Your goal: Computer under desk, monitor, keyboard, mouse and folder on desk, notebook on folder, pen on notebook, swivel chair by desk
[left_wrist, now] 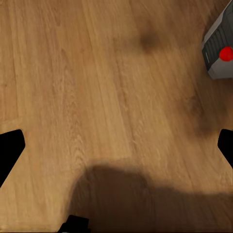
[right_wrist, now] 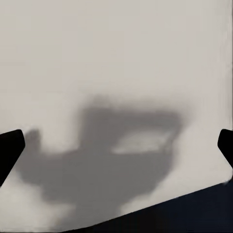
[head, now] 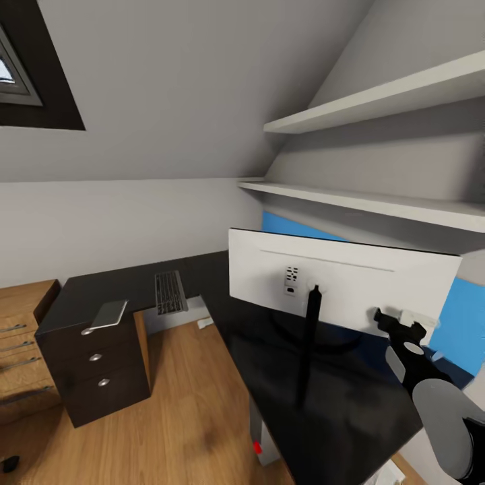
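Monitor on the black tabletop, right pincer at its back

Head view: the monitor (head: 343, 283) stands on the tabletop (head: 323, 397), keyboard (head: 170, 292) further off; right pincer (head: 399, 328) close behind its lower edge. Wrist views: both pincers spread, empty; the left pincer (left_wrist: 116, 145) above the floor (left_wrist: 97, 87) near the computer (left_wrist: 219, 51).

Your right gripper (head: 394, 322) sits close behind the upright monitor (head: 340, 283) on the desk (head: 323, 391); the keyboard (head: 170, 292) lies far off.

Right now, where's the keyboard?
In the head view the keyboard lies flat on the far wing of the desk, left of the monitor and just right of a grey flat item above the drawers.
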### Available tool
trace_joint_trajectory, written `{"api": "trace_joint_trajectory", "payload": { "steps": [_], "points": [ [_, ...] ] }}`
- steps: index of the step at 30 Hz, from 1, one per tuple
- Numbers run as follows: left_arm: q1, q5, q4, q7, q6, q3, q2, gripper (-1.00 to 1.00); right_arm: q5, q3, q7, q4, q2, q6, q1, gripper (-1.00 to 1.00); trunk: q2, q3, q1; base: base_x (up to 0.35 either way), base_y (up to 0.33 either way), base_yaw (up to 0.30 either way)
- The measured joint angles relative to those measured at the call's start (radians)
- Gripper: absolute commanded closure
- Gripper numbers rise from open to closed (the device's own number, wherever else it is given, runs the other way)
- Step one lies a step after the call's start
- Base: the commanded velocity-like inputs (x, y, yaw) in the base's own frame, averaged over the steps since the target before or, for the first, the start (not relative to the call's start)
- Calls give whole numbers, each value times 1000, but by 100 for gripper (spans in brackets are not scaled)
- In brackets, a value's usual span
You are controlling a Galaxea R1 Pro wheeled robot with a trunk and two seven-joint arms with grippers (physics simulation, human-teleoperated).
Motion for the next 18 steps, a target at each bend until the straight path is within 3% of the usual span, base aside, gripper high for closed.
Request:
{"api": "trace_joint_trajectory", "payload": {
  "steps": [11, 18],
  "points": [
    [0, 1, 0, -1, 0, 0, 3, -100, -7, -1, 31, 51, 7, -5, 7, -100, 0, 0, 0, -304, 0, 0],
    [0, 1, 1, -1, 0, 0, 3, -100, -6, 0, 111, 116, 51, -10, 9, -100, 0, 0, 0, -173, 0, 31]
  ]
}}
